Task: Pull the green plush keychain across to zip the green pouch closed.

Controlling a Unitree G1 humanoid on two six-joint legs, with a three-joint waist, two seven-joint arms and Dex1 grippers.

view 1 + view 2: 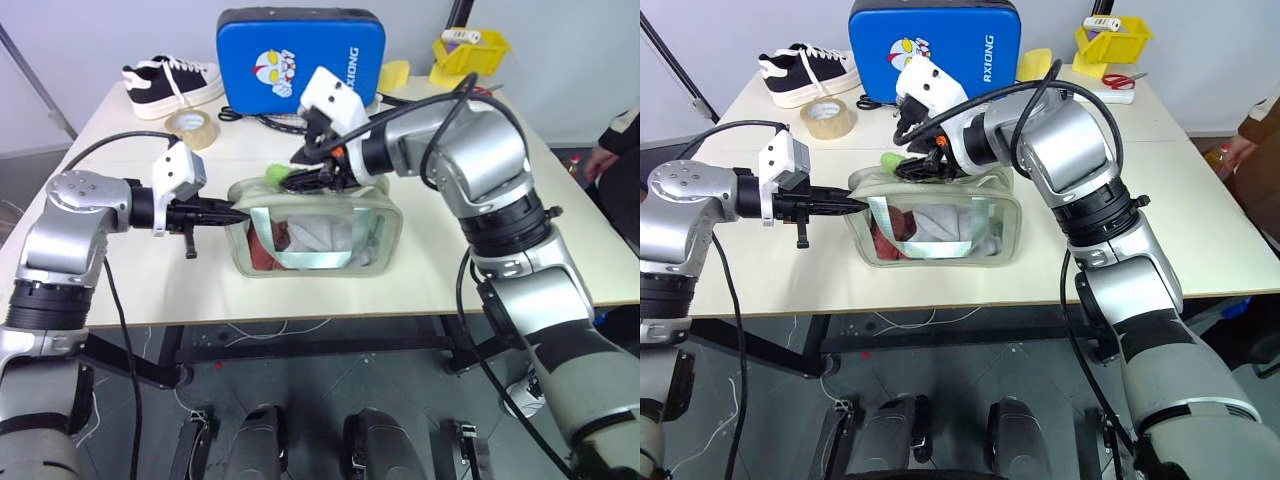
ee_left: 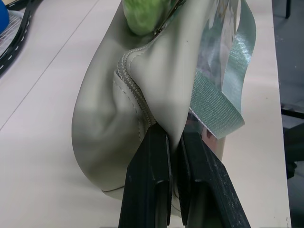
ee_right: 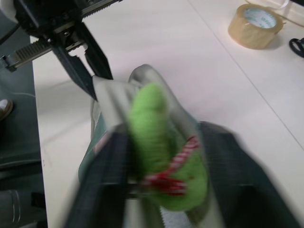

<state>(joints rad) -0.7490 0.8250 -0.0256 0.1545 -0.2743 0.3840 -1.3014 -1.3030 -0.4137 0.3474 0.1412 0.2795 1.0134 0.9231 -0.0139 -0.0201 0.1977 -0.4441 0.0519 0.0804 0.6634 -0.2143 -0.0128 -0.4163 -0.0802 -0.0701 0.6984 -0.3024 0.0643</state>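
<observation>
Ahead of me on the table, the blue case (image 1: 935, 48) carries white lettering running up its right edge; I read "XIONG" there, with the start of the word cut off in my left eye. A cartoon figure is printed beside it, without words

Blue case (image 1: 300, 60), black shoe (image 1: 172, 85), tape roll (image 1: 191, 128), yellow bin (image 1: 468, 52).

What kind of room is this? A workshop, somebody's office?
Most likely a robot test lab, not a home: a plain table set with unrelated props, such as a shoe, tape roll and yellow parts bin, with loose cables hanging beneath it.
</observation>
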